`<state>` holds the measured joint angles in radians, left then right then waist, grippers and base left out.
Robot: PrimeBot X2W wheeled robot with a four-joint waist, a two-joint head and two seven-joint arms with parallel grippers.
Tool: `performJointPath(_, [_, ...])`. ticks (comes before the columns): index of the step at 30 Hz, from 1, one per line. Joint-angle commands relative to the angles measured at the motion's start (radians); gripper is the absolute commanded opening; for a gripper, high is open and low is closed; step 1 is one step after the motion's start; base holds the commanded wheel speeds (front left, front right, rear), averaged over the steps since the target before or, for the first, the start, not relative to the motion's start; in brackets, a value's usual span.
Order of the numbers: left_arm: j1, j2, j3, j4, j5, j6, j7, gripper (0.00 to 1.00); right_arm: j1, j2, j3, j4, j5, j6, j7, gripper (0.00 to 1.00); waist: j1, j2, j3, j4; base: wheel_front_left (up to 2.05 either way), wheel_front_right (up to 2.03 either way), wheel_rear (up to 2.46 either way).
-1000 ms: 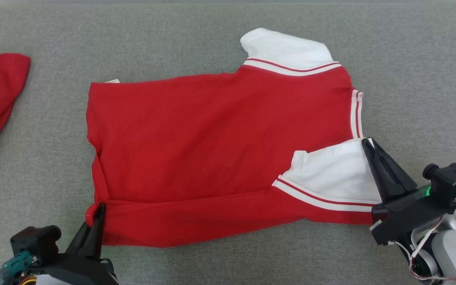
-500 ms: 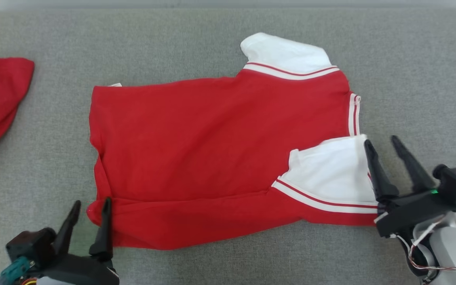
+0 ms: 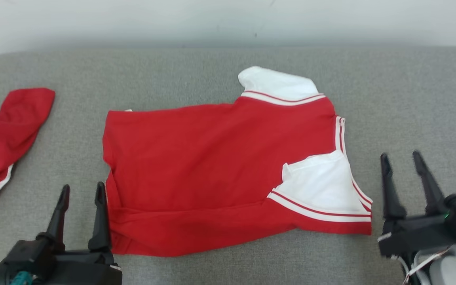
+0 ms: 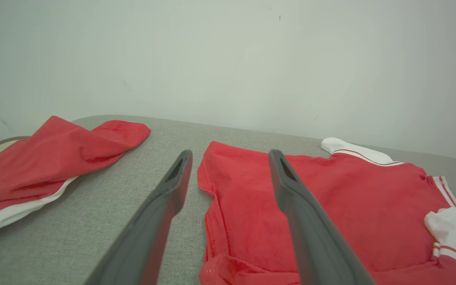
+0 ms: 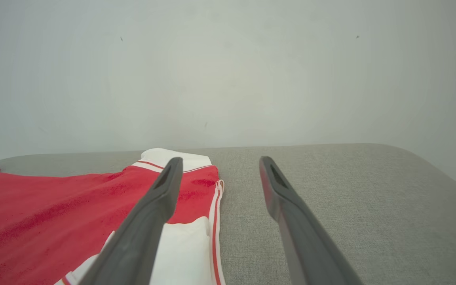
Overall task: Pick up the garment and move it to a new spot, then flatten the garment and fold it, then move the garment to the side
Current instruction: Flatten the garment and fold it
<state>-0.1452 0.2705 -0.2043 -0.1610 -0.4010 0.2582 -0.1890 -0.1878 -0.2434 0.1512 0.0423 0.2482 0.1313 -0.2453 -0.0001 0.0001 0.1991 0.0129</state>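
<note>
A red garment (image 3: 212, 166) with white sleeves and striped trim lies spread on the grey surface (image 3: 410, 99), its near hem folded over and one white sleeve (image 3: 319, 186) folded onto the body. My left gripper (image 3: 82, 189) stands open at the garment's near left corner, apart from the cloth. In the left wrist view the garment (image 4: 331, 206) lies ahead and right of the open fingers (image 4: 160, 213). My right gripper (image 3: 401, 157) is open just right of the folded sleeve, holding nothing. The right wrist view shows the garment (image 5: 54, 213) to the left of its fingers (image 5: 149, 221).
A second red garment (image 3: 2, 138) with a white stripe lies crumpled at the far left of the surface, also in the left wrist view as red cloth (image 4: 42, 158). A pale wall (image 3: 228, 19) rises behind the surface. Bare grey fabric lies right of the garment.
Both grippers were shut on the garment's near edge, then opened and drew back off the cloth. The head camera tilted up, so the wall came into view.
</note>
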Motion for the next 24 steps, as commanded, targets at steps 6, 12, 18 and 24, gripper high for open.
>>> performJointPath(6, [0.036, -0.011, -0.028, 0.059, 0.015, -0.01, -0.037, 1.0, 0.126, 0.056, 0.002, -0.055, -0.064, -0.001, 0.046, 1.0, 0.0001, -0.0001, -0.09, -0.007, 0.0, 0.0, 0.0])
performJointPath(12, [0.037, -0.012, -0.019, 0.112, 0.006, -0.048, -0.062, 1.0, 0.186, 0.083, -0.004, -0.075, -0.075, -0.001, 0.066, 1.0, 0.0001, -0.0001, -0.117, -0.005, 0.0, 0.0, 0.0])
performJointPath(18, [0.045, -0.002, -0.021, 0.168, 0.042, -0.074, -0.072, 1.0, 0.213, 0.09, -0.003, -0.085, -0.084, -0.001, 0.084, 1.0, 0.0001, -0.0001, -0.136, -0.005, 0.0, 0.0, 0.0])
performJointPath(24, [0.042, -0.009, -0.028, 0.188, 0.059, -0.08, -0.075, 1.0, 0.22, 0.097, -0.006, -0.092, -0.085, -0.001, 0.093, 1.0, 0.0001, -0.0001, -0.138, 0.003, 0.0, 0.0, 0.0])
